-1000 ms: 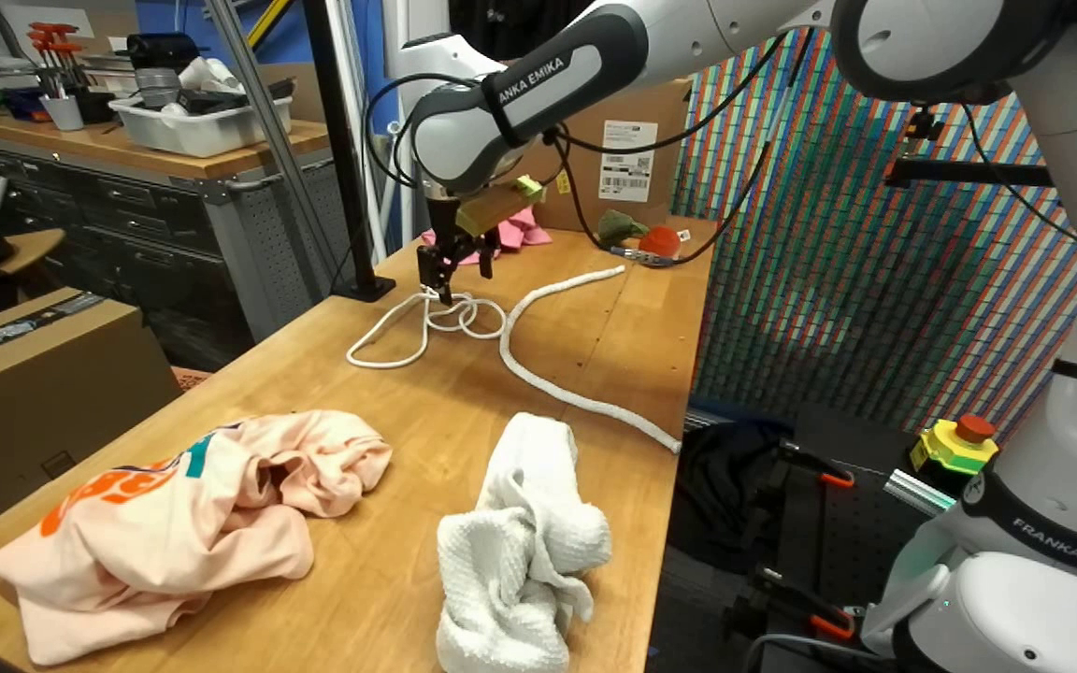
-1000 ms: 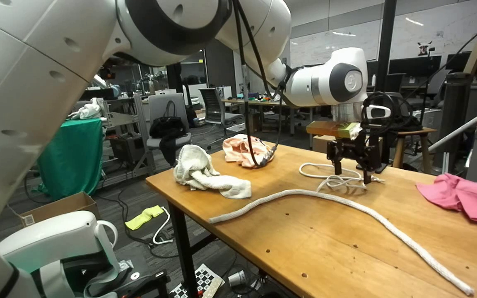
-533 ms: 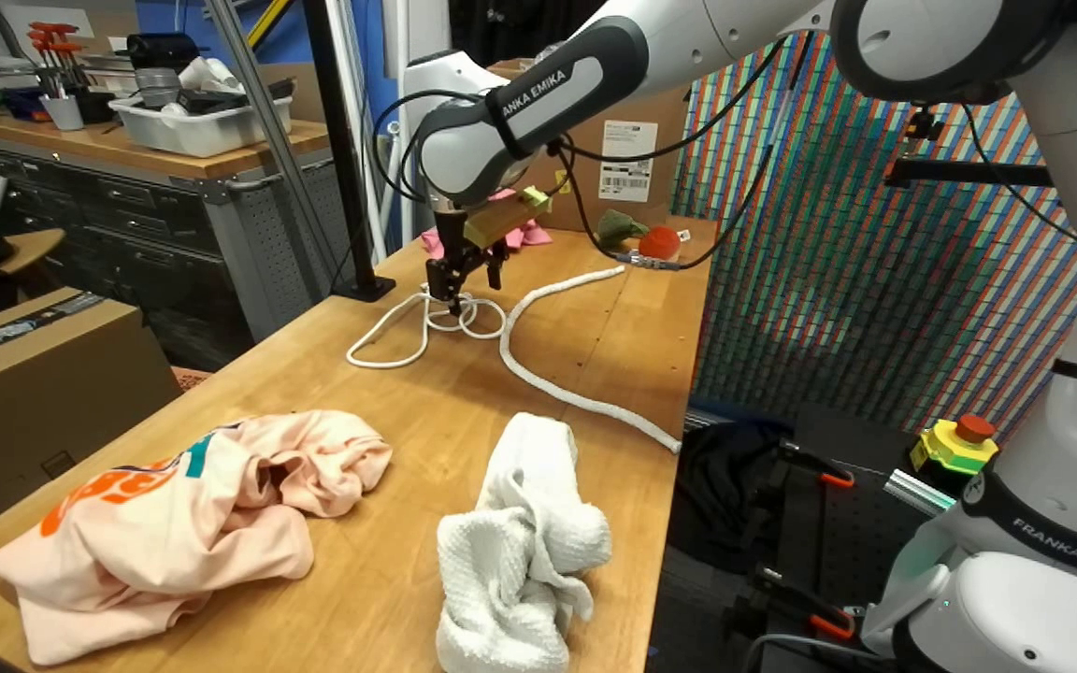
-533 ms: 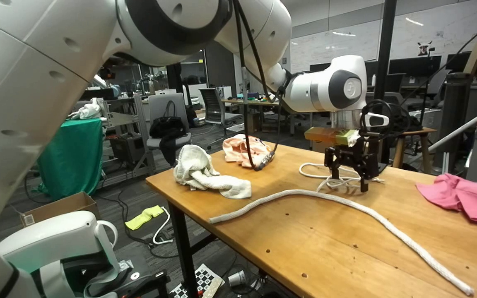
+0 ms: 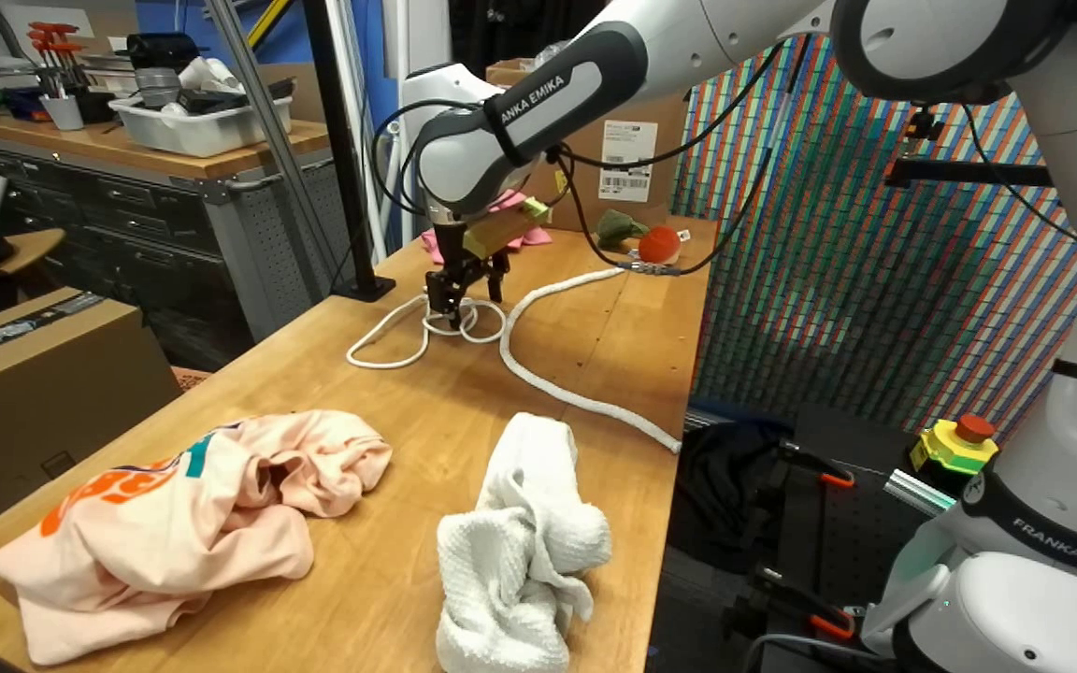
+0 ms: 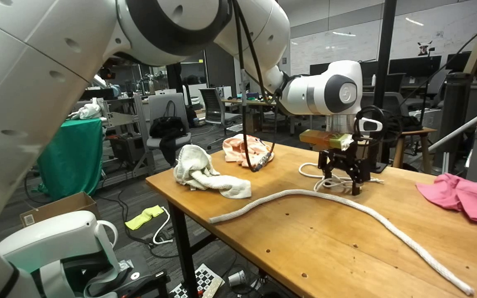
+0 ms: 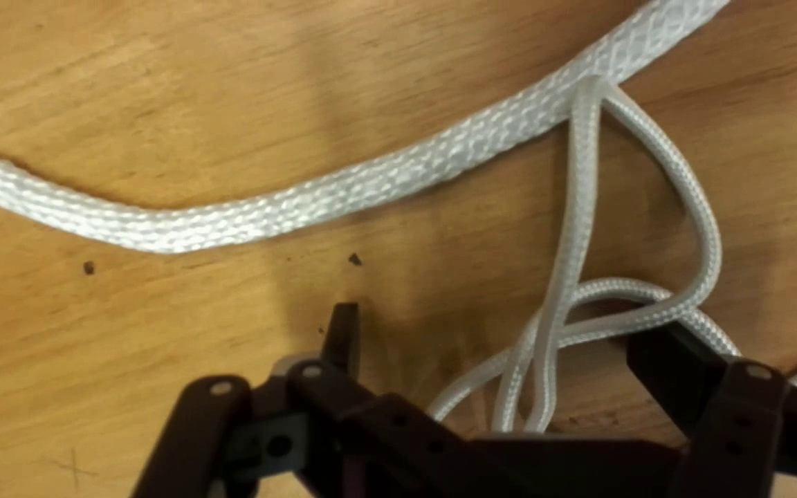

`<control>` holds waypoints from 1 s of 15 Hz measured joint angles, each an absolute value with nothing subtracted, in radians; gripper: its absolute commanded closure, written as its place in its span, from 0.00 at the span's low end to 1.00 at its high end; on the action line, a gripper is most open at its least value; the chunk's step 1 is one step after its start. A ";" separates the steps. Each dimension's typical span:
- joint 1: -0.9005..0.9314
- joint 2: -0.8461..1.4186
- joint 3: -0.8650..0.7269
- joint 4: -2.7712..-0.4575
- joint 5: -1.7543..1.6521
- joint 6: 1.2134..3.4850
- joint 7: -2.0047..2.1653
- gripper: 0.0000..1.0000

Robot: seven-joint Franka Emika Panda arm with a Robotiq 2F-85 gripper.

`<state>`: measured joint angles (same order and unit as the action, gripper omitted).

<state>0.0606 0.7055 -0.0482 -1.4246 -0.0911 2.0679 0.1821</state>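
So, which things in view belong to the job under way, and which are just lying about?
In the job, it seems:
hand, jaws open
thin white cord, looped beneath it

Apparently just lying about:
thick white braided rope
white towel
peach printed cloth
pink cloth

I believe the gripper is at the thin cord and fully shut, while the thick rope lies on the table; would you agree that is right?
The gripper is not shut: the wrist view shows it open, with strands of the thin cord between its fingers. It is at that cord, and the thick rope lies on the table.
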 measured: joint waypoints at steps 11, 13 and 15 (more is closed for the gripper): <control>0.069 0.705 -0.011 -1.408 -0.057 2.067 0.190 0.91; 0.071 0.705 -0.008 -1.405 -0.054 2.067 0.193 0.93; 0.072 0.707 -0.008 -1.403 -0.054 2.067 0.196 0.91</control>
<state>0.0725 0.7068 -0.0079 -1.4034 -0.0543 2.0665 0.1959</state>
